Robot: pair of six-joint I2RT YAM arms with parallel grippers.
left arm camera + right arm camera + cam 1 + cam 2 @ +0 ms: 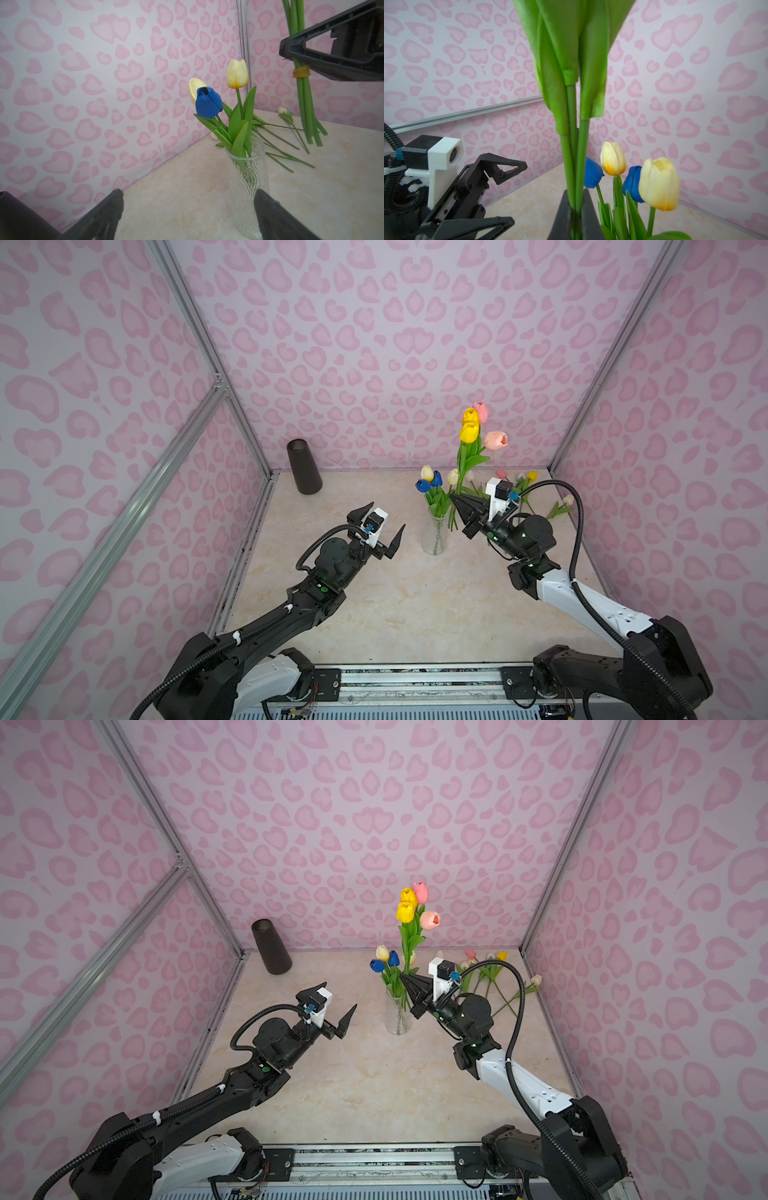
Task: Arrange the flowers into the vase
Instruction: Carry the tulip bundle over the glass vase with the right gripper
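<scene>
Right hand (454,498) clenched on a bunch of yellow and pink tulips (465,456), held upright just beside the glass vase (435,537), which contains blue and cream tulips (432,485). Left hand (387,515) released, empty, near the vase. Loose tulips (502,955) lie on the table (395,605) behind, count unclear.

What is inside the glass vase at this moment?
Two blue tulips and two cream tulips stand in the glass vase. Ribbed glass blurs their lower stems. The right gripper holds its tulip bunch outside.
</scene>
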